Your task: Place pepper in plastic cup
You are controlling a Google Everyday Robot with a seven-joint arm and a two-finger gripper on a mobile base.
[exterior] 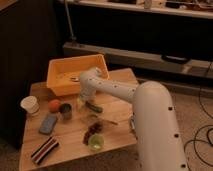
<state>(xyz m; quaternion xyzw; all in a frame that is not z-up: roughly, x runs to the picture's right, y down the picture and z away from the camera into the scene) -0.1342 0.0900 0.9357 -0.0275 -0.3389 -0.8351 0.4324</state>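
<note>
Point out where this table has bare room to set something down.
Bare wood lies at the front between the striped bar and the plastic cup, and at the back corner beside the yellow bin. The middle is crowded: the gripper hangs beside the pepper, with the metal cup, orange fruit and dark red item close by.
</note>
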